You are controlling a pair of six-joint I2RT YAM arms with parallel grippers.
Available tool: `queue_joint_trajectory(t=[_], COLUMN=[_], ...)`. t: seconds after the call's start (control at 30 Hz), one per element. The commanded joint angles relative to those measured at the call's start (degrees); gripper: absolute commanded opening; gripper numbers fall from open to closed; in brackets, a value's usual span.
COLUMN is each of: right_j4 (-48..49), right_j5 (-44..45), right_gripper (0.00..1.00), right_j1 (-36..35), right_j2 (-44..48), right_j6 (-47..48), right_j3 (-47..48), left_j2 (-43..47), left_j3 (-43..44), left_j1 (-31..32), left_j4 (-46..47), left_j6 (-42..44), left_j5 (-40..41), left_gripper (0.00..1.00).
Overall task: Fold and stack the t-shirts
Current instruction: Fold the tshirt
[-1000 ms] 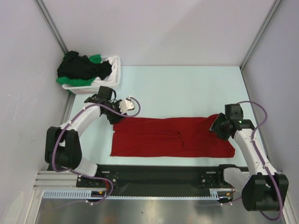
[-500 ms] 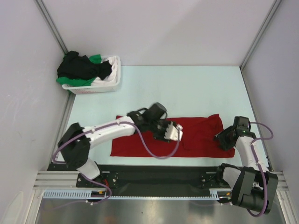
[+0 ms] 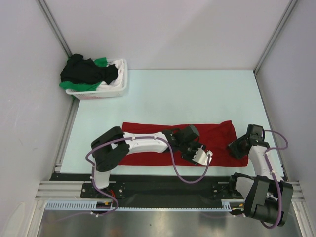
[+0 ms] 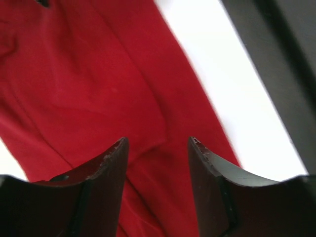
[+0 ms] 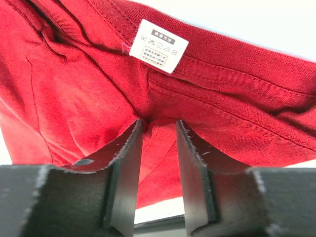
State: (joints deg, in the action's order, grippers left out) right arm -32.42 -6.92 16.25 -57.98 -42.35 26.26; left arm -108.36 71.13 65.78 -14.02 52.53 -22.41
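A bright red t-shirt (image 3: pixel 148 150) lies spread lengthwise on the table. My left gripper (image 3: pixel 203 157) reaches across it to its near right part. In the left wrist view this gripper (image 4: pixel 157 140) is open and empty just above the red cloth (image 4: pixel 98 84), near the shirt's edge. My right gripper (image 3: pixel 236 148) is at the shirt's right end. In the right wrist view it (image 5: pixel 159 121) is closing on a bunched fold of the red shirt (image 5: pixel 74 94), just below the pale neck label (image 5: pixel 158 45). Black t-shirts (image 3: pixel 84 71) and a green one (image 3: pixel 101 62) lie heaped in the basket.
The white laundry basket (image 3: pixel 121 81) stands at the far left corner against the left wall. A black rail (image 3: pixel 163 180) runs along the table's near edge, also seen in the left wrist view (image 4: pixel 286 64). Walls close in the left, back and right sides.
My left arm has swung from the shirt's far left corner across to its near right part. My right gripper moved down and began closing at the shirt's right end.
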Motion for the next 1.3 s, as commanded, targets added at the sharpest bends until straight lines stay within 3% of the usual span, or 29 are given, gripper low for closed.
queue_joint_trajectory(t=[0.0,0.13,0.3,0.33,0.37,0.47,0.63,0.7,0.87,1.03,1.1,1.13,1.17,1.27], right_j4=[0.4,0.0,0.4,0.3,-0.2,-1.6,-5.6,-8.4,-14.2,-12.8,-10.9,-10.4,-10.2,-10.2], right_j5=[1.4,1.6,0.8,0.7,0.8,0.9,-2.3,-3.3,-6.1,-5.2,-4.6,-4.2,-3.4,-1.7], right_gripper=[0.38,0.29,0.06,0.03,0.00,0.00,0.00,0.00,0.00,0.01,0.05,0.16,0.20,0.42], right_j1=[0.4,0.4,0.7,0.7,0.7,0.7,0.9,1.0,1.2,1.5,2.1,2.4,2.6,3.4], right_j2=[-0.1,0.6,-0.3,-0.1,0.1,0.7,2.2,3.0,4.5,2.1,0.8,0.4,0.1,-0.2], right_j6=[1.5,1.9,2.3,2.6,2.8,3.3,2.9,2.7,1.8,1.7,1.6,1.7,2.1,2.9], right_j3=[1.6,1.9,1.8,2.0,2.2,3.2,6.3,7.6,7.6,5.6,5.2,5.6,5.9,8.1], left_j2=[-1.8,-2.5,-3.2,-3.4,-3.4,-3.1,-1.3,-0.6,-0.2,-0.7,-1.5,-1.7,-2.0,-2.6], left_j3=[2.9,2.4,2.6,2.8,2.8,3.6,5.8,5.1,4.1,3.2,3.8,4.2,4.5,5.9], left_j1=[0.3,0.2,0.3,0.2,0.2,0.1,-5.3,-6.4,-6.5,-6.5,-6.5,-6.5,-6.6,-6.5], left_j4=[3.9,4.7,4.4,4.4,4.2,2.0,-3.5,-3.5,-5.1,-4.3,-4.5,-5.3,-5.8,-7.3], left_j6=[0.3,1.1,0.8,0.8,0.6,-0.1,-4.8,-4.3,-2.7,-2.1,-2.0,-1.9,-1.5,-1.3], left_j5=[1.3,2.1,0.4,0.4,0.4,-0.3,-10.5,-10.8,-14.9,-16.7,-17.0,-17.3,-18.2,-18.8], left_gripper=[0.54,0.38,0.14,0.01,0.00,0.00,0.00,0.00,0.00,0.00,0.00,0.00,0.01,0.37])
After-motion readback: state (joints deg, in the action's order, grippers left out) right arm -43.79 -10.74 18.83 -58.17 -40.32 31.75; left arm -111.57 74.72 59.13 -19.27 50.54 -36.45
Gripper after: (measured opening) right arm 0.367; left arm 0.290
